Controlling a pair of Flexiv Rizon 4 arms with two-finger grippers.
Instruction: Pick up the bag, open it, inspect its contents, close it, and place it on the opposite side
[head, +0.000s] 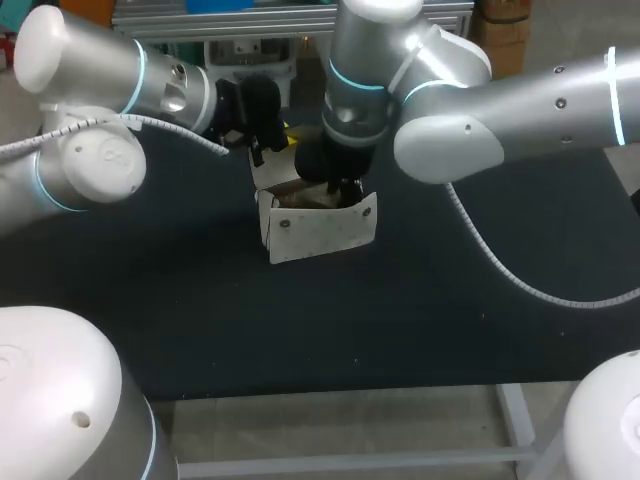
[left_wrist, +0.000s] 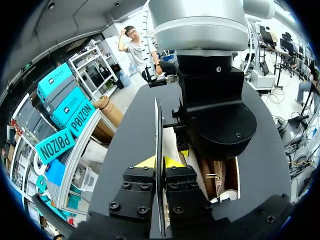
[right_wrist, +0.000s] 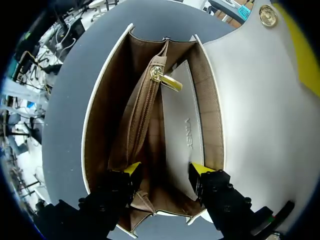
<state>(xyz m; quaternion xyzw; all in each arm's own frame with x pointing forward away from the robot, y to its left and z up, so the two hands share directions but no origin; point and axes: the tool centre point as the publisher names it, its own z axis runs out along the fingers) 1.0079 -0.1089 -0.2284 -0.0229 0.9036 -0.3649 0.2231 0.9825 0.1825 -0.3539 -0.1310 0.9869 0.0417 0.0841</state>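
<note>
Left arm (head: 90, 110) enters from upper left of the head view and ends just left of centre. The left gripper (head: 262, 135) sits above the rear left corner of the bag (head: 320, 232). In the left wrist view this gripper (left_wrist: 160, 162) is clamped on the bag's white flap (right_wrist: 260, 110), which shows edge-on as a thin upright sheet between the two yellow tips, both pads pressed to it. Bag stands upright on the dark table (head: 150, 300), a little above centre of the head view and slightly left of the middle, its mouth open and the white front panel facing the camera. Right arm (head: 520, 110) enters from upper right, folds over the middle and points straight down. The right gripper (head: 340, 188) is lowered into the bag's mouth. In the right wrist view that gripper (right_wrist: 166, 170) has its fingers spread apart, yellow tips inside the brown-lined interior, gripping nothing. One tip is beside the central zip pocket (right_wrist: 142, 120), the other against a pale inner panel (right_wrist: 182, 115). The gold zip pull (right_wrist: 167, 81) lies ahead of the fingers at the pocket's far end. A gold snap stud (right_wrist: 268, 16) sits on the flap, which is held out to one side of the opening.
</note>
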